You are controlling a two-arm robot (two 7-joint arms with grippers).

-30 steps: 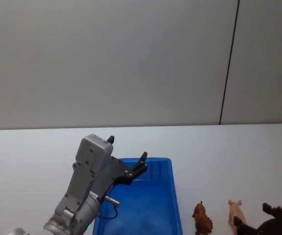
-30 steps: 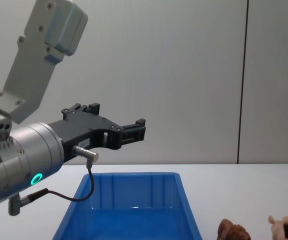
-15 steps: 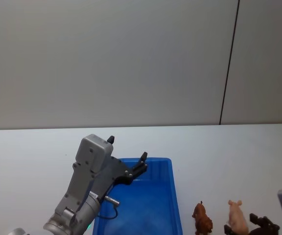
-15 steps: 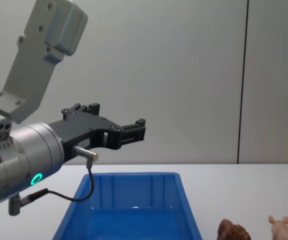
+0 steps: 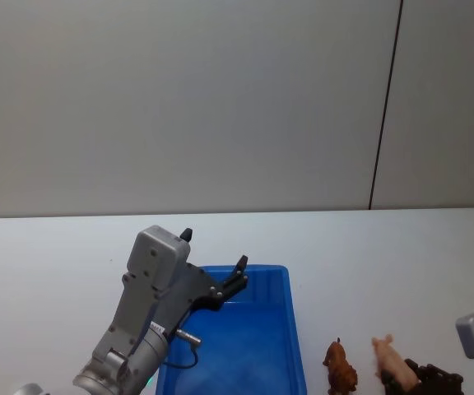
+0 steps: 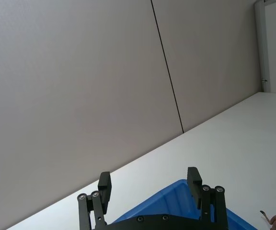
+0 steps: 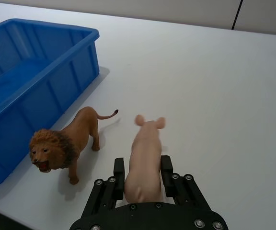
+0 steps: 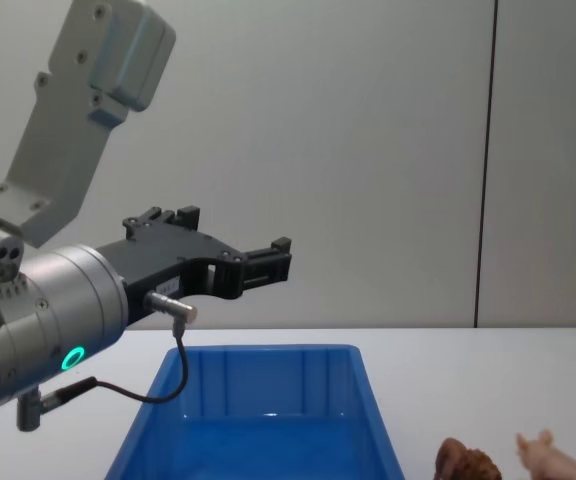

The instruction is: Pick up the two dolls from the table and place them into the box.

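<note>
Two dolls are at the near right of the white table [image 7: 214, 72], just right of the blue bin [image 7: 56, 31]. The lion [image 7: 68, 141] stands closest to the bin wall, and the pink pig [image 7: 145, 153] is just beside it on the right. My right gripper [image 7: 143, 164] is at the near right edge, fingers pinching the pig's hindquarters, snout pointing away. I can't tell whether its feet touch the table. My left gripper [image 6: 148, 177] hangs above the bin, fingers spread wide, gripping nothing.
</note>
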